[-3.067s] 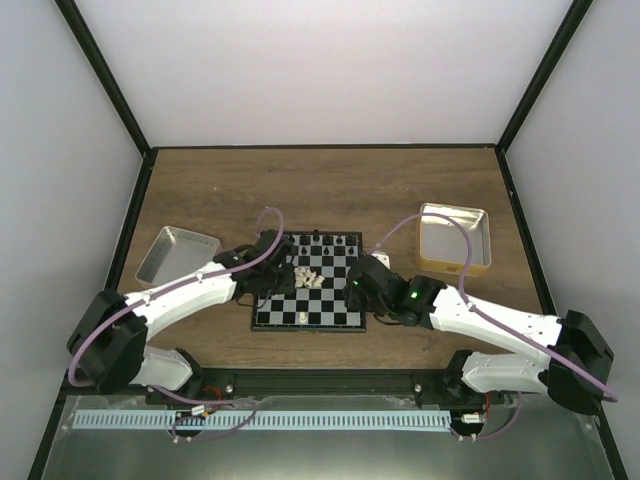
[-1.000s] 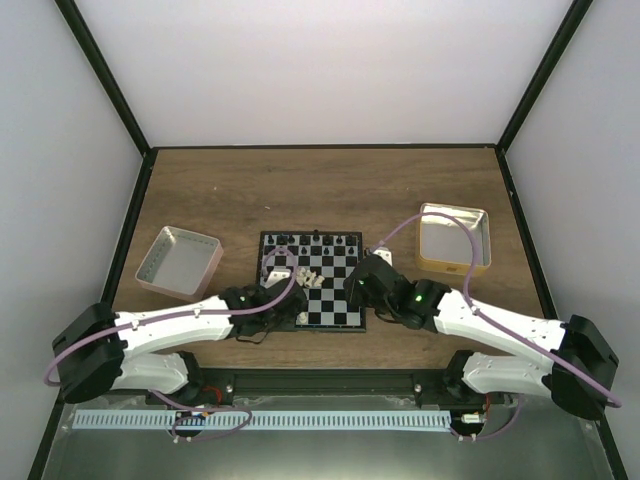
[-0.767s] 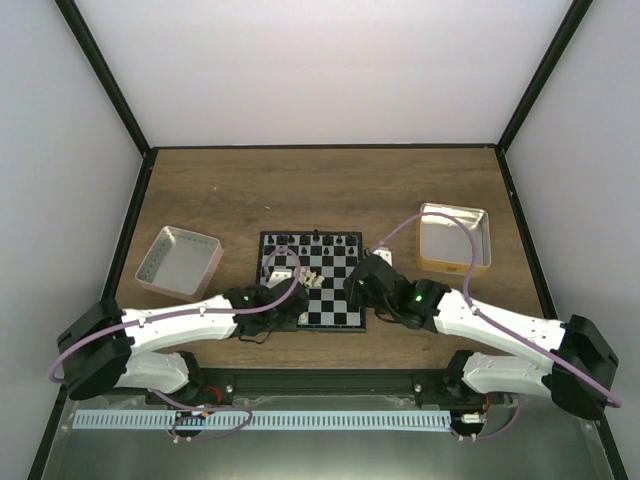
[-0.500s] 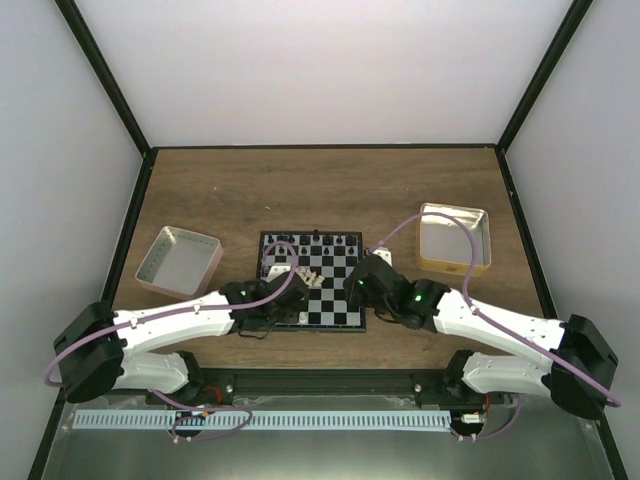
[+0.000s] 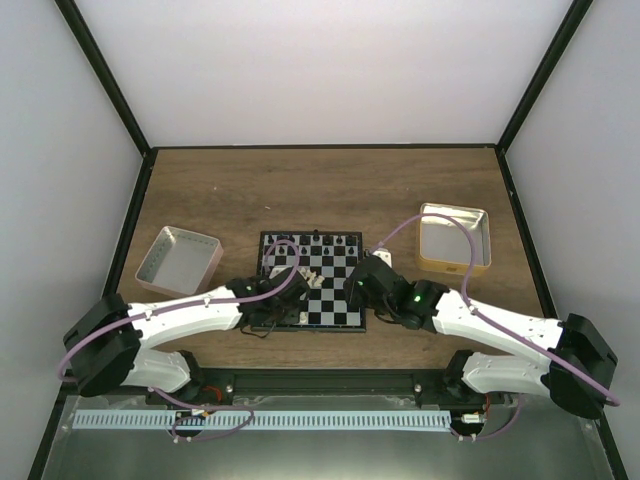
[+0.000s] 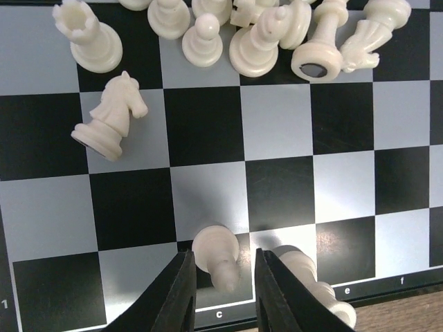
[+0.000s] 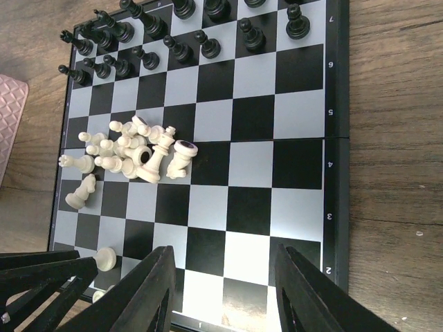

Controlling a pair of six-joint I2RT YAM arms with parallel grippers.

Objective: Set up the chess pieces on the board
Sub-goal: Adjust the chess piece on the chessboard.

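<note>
on the surface (image 5: 330, 190), near centre | 1 board (image 7: 249, 200); 2 cream chess pieces (image 6: 216, 247) on its near row | left end effector (image 6: 223, 254) spread, straddling one | right end effector (image 7: 223, 250) spread, empty, over board's near edge

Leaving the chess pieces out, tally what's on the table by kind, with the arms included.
Chessboard: 1
Tins: 2, the left tray and the gold-rimmed tin
Robot arms: 2, the left arm and the right arm
Total: 5

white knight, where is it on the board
Left wrist view, upper left: the white knight sits alone on the board, just below the white rook.
</note>
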